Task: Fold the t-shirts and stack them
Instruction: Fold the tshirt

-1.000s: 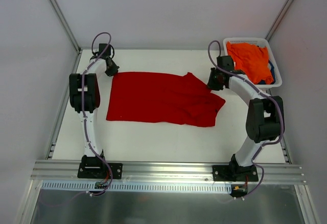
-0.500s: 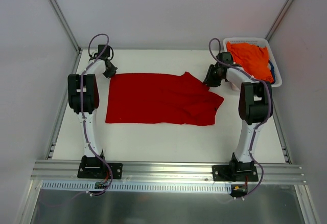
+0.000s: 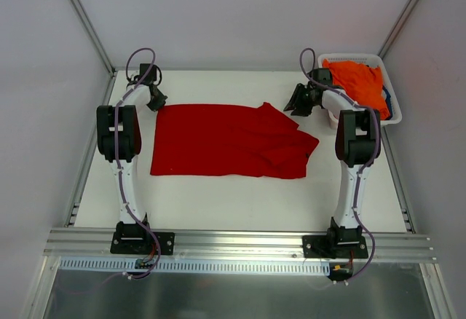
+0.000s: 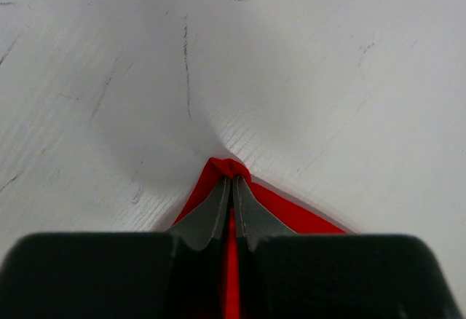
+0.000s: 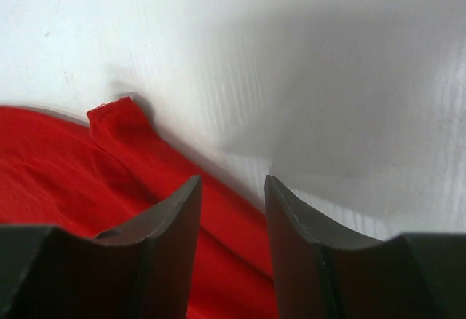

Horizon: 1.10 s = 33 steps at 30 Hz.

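Note:
The red t-shirt (image 3: 226,140) lies spread across the middle of the white table, its right part rumpled. My left gripper (image 3: 158,101) is shut on its far left corner (image 4: 227,170), pinching the cloth against the table. My right gripper (image 3: 295,106) is open and empty, just past the shirt's far right corner, apart from the cloth; the red fabric (image 5: 109,180) shows below its fingers. The orange t-shirt (image 3: 358,86) lies bunched in the white basket (image 3: 378,60), with a strip of the dark blue one (image 3: 386,107) at its right edge.
The basket stands at the far right corner against the right wall. Metal frame posts (image 3: 86,19) rise at the back corners. A metal rail (image 3: 233,240) runs along the near edge at the arm bases. Bare table (image 3: 233,202) lies in front of the shirt.
My right gripper has come down, opened and moved toward the far side and slightly left, its arm now stretched. The shirt's right edge has barely moved. My left gripper stays on its corner.

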Each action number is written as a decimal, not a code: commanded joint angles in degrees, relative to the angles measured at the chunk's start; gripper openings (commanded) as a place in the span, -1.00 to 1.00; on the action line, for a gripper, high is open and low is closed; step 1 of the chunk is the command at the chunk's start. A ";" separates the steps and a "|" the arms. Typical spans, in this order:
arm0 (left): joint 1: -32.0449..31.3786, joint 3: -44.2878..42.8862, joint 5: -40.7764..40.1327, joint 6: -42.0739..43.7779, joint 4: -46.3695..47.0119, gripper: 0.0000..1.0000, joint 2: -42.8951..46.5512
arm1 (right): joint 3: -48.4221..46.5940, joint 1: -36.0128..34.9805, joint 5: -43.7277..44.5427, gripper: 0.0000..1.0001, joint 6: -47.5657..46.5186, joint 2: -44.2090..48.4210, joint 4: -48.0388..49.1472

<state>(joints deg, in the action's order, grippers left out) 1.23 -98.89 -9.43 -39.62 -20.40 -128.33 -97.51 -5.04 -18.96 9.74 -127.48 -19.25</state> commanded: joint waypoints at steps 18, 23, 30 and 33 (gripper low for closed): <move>0.44 -1.57 1.61 1.12 -2.27 -1.00 -0.07 | 3.56 0.38 -9.95 -0.38 4.32 -1.63 7.03; 0.44 -1.65 1.70 1.29 -2.18 -1.00 -0.16 | 3.74 0.29 -10.22 -0.63 4.33 -1.81 7.12; 0.44 -1.83 2.14 1.47 -2.19 -1.00 -0.34 | 3.82 0.29 -10.04 -0.99 4.33 -1.37 7.12; 0.44 -2.09 2.49 1.82 -2.27 -1.00 -0.51 | 4.00 0.29 -9.78 -0.99 4.15 -0.40 6.94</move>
<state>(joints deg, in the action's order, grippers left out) 1.23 -99.07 -7.94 -39.35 -20.49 -128.33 -93.84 -4.78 -27.90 14.04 -129.10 -12.80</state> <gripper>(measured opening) 0.009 0.012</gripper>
